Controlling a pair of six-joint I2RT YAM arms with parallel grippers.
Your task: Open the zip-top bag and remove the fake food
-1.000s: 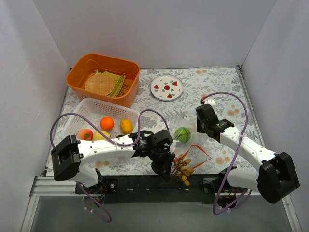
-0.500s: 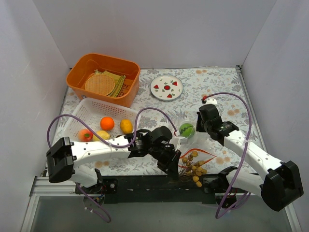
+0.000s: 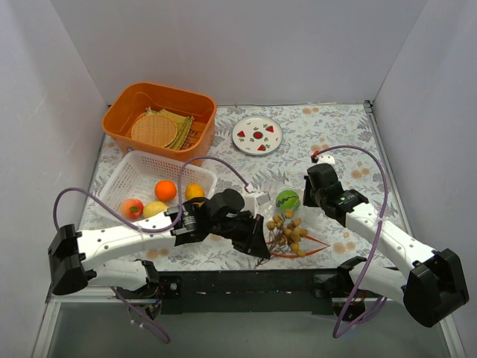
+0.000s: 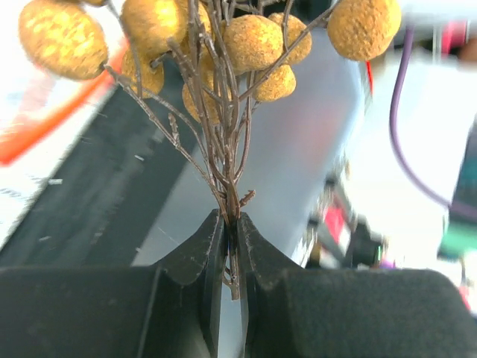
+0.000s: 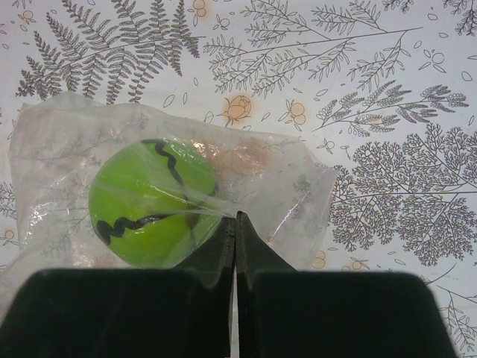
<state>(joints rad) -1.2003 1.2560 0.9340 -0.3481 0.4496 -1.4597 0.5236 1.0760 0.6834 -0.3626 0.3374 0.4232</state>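
white basket point(image 3: 138, 173), with orange and yellow fruits point(image 3: 165, 191) in it, is seen beyond and to the left of the left gripper point(image 3: 258, 245). the bag point(image 5: 298, 183) is pinched by its film in the clenched right gripper point(image 5: 236, 224) and spreads ahead of the tips. a green ball point(image 5: 145, 201) is enclosed in it, left of the tips. a nut sprig point(image 4: 253, 41) is clamped by its stem in the left gripper, its nuts beyond the tips, outside the bag.

One zip-top bag point(image 5: 291, 183), one green ball point(image 5: 145, 205), one nut cluster point(image 3: 287, 231) — four fruits point(image 3: 165, 190), one plate point(image 3: 257, 136).
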